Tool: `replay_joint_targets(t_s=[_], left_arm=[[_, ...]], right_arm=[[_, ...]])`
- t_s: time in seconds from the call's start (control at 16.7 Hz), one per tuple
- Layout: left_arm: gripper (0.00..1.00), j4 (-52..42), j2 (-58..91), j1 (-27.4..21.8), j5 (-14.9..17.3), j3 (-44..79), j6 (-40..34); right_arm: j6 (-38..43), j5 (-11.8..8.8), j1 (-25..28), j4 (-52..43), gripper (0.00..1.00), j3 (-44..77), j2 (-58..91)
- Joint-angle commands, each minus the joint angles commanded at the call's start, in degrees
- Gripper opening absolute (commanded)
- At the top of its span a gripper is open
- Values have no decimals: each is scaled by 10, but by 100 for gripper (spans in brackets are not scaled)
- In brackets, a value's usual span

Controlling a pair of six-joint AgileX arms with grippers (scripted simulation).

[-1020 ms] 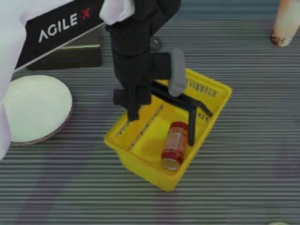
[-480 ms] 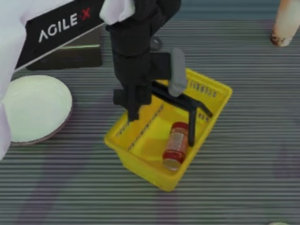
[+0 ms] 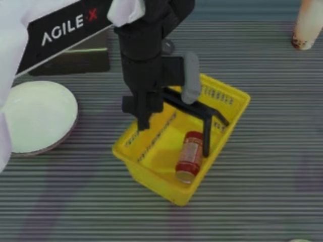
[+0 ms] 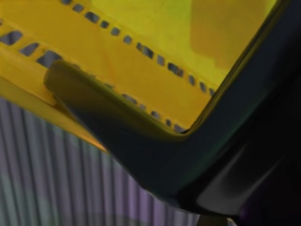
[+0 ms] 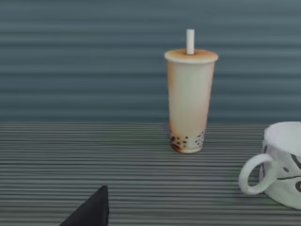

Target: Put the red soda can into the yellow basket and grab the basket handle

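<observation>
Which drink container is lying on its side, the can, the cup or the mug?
The red can: it lies on its side inside the yellow basket. The straw cup and the white mug both stand upright on the table.

Left gripper (image 3: 144,121) low, pointing down

Soft, even, dim light; faint shadow inside the yellow basket (image 3: 151,156); close-up wrist blur.
</observation>
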Motion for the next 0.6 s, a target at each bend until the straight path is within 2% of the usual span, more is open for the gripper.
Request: replay_joint_targets(t_s=[0.18,0.6], left_arm=[[0,-9,-2,3,-1,9,3],[0,-107,-13,34,-1,95,23]], right_arm=[[0,0,0,0,100,0,0],[0,0,0,0,100,0,0]])
